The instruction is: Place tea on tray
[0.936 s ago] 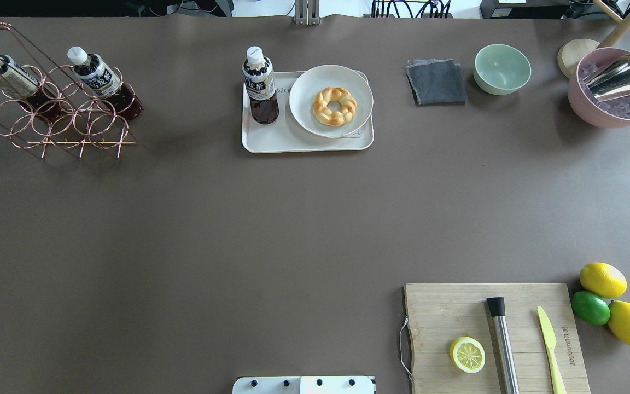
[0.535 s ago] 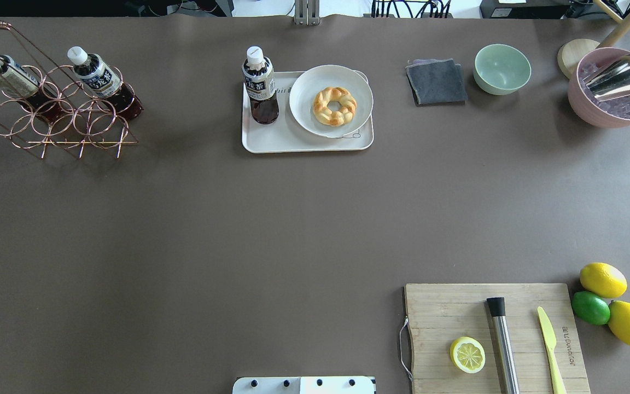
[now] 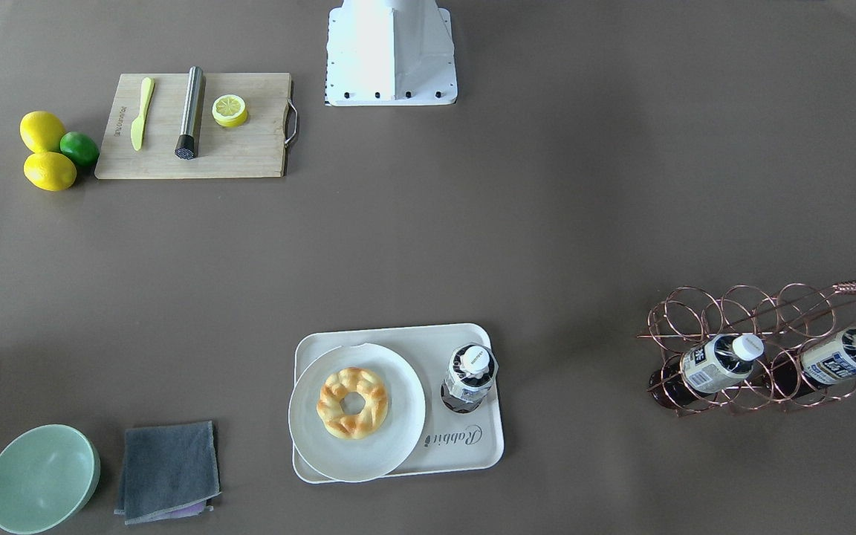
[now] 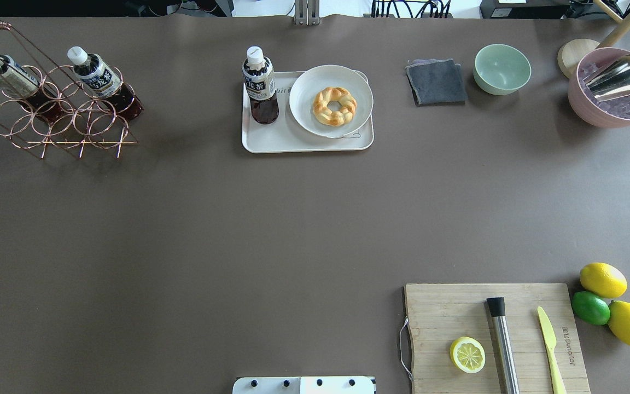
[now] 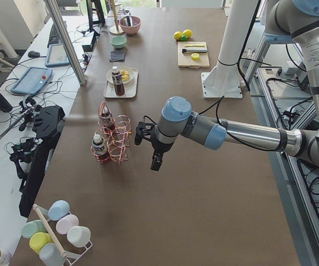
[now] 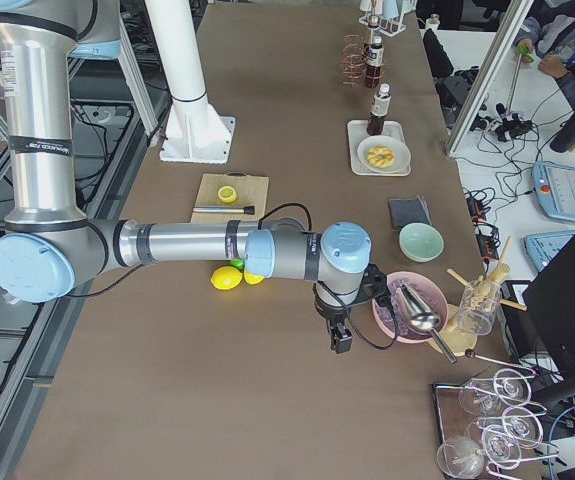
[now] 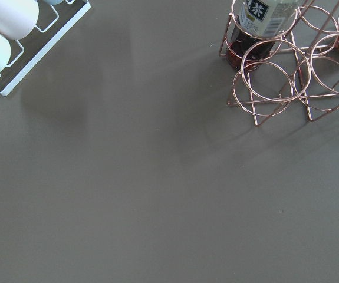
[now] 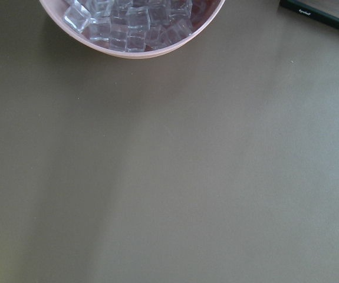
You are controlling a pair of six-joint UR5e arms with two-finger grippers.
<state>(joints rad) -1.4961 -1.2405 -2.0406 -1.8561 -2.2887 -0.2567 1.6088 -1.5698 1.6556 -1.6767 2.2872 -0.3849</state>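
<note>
Long matte brown table (image 4: 238,230) is stretching through a workshop room under soft, even light.
A white side desk (image 5: 15,66) is running along one long edge of it, carrying loose cables and a blue-grey tablet (image 5: 31,80); a slanted silver aluminium post (image 5: 65,41) is rising between desk and table. A grey floor (image 5: 314,233) is showing past the opposite edge. Faint, blurred shadows are lying on the tabletop.

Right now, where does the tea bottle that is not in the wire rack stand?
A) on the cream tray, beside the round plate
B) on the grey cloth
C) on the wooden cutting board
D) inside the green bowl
A: the tea bottle stands upright on the tray, beside the plate.
</note>
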